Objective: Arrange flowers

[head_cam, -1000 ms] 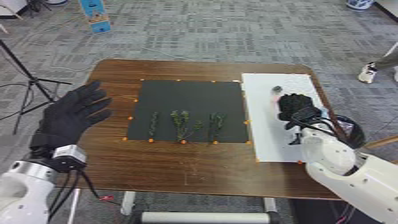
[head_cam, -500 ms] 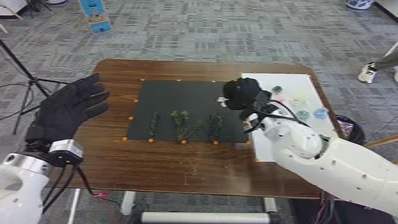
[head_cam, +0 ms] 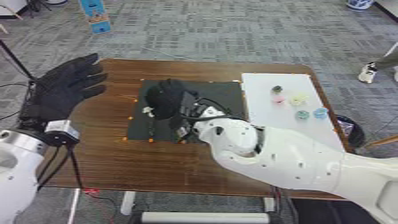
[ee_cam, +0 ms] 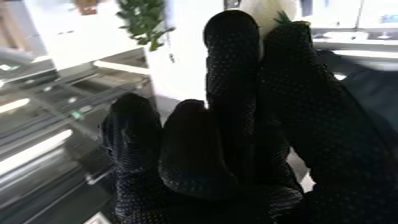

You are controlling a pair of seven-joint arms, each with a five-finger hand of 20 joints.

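The right hand (head_cam: 169, 97) hangs over the left part of the black mat (head_cam: 231, 97), with its arm reaching across from the right side of the tabletop (head_cam: 115, 172). Its fingertips are clamped on a white flower (head_cam: 148, 111) (the pale petals are easy to spot against all that black glove). In the right wrist view, the white bloom is caught between the fingertips, and a small green tuft (ee_cam: 282, 19) pokes out beside it. A leafy green sprig (ee_cam: 142, 20) shows past the fingers, apart from the bloom.

The left hand (head_cam: 62, 90) is held up by the left edge of the tabletop, its fingers straight and slightly apart, with nothing in them.

Part of a green stem (head_cam: 150, 131) lies on the mat, near its front edge; the right hand and arm hide much of the rest. Orange dots (head_cam: 131, 118) mark the mat's border.

To the right of the mat, on the white sheet (head_cam: 284, 132), sit a dark green piece (head_cam: 277, 89), a pink flower (head_cam: 278, 99) just in front of it, a pale yellow flower (head_cam: 298, 100) beside the pink one, and, nearer the robot, a green flower (head_cam: 302, 115) and a blue flower (head_cam: 321, 113) side by side.
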